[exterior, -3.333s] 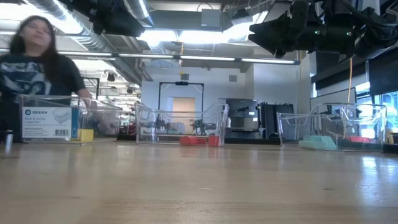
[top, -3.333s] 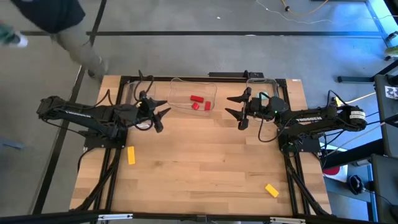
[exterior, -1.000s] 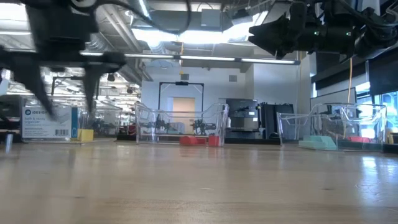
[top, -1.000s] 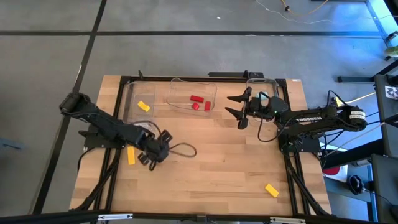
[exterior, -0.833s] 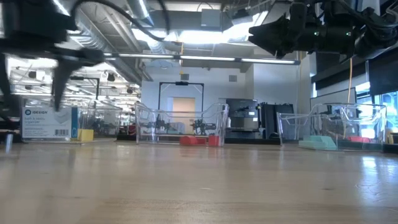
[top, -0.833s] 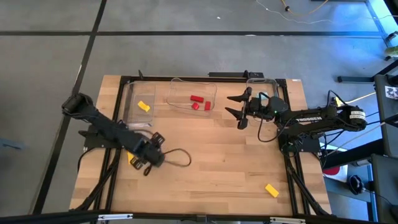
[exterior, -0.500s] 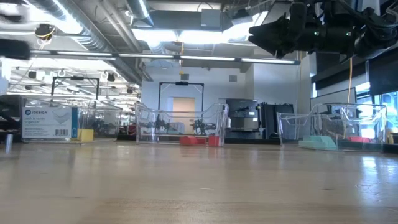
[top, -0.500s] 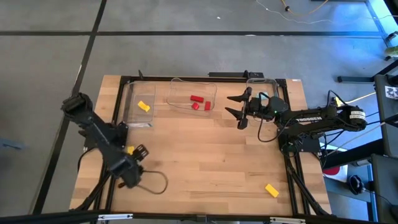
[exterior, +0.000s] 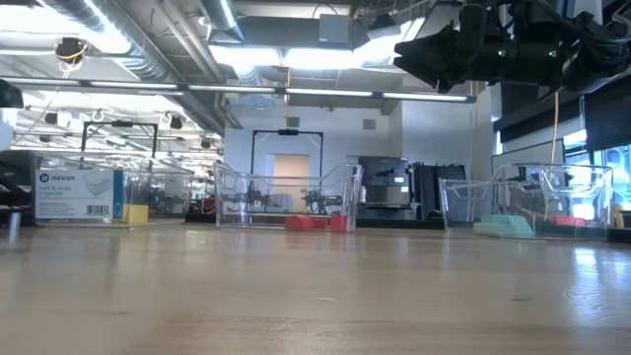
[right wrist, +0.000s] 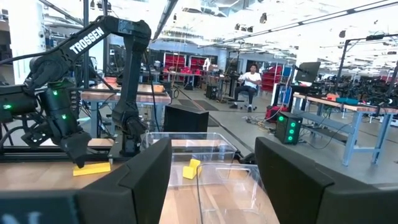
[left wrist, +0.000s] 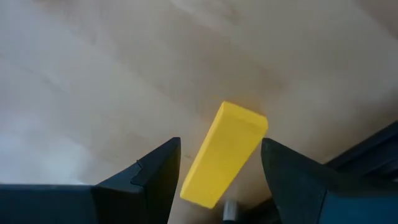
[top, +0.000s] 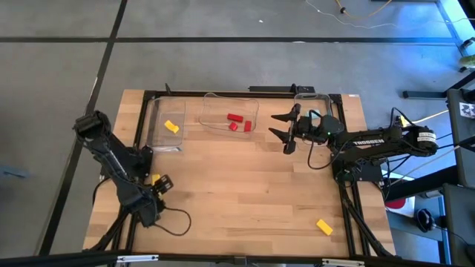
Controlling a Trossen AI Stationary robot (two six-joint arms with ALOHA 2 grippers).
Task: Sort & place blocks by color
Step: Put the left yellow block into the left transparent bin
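Observation:
My left gripper (top: pixel 160 182) is open above a yellow block (top: pixel 154 180) that lies flat on the table near its left edge. In the left wrist view the block (left wrist: pixel 225 154) lies between my two fingers (left wrist: pixel 155 177), apart from both. My right gripper (top: pixel 279 126) hovers open beside the right bin (top: pixel 315 96). One yellow block (top: pixel 171 127) lies in the left bin, and red blocks (top: pixel 237 122) lie in the middle bin. Teal blocks (exterior: pixel 505 227) show in the right bin. Another yellow block (top: pixel 324 226) lies near the table's near right corner.
Three clear bins stand along the far edge: left (top: pixel 152 111), middle (top: pixel 215 100) and right. A black cable (top: pixel 178 222) loops on the table beside my left arm. Bare wood fills the middle of the table (top: pixel 245 185). A person sits far off in the room (right wrist: pixel 251 78).
My left gripper has swung from the middle left of the table toward the left edge and come down over the yellow block, turning to point down. It has left the low view. The cable loop trailed after it toward the near edge.

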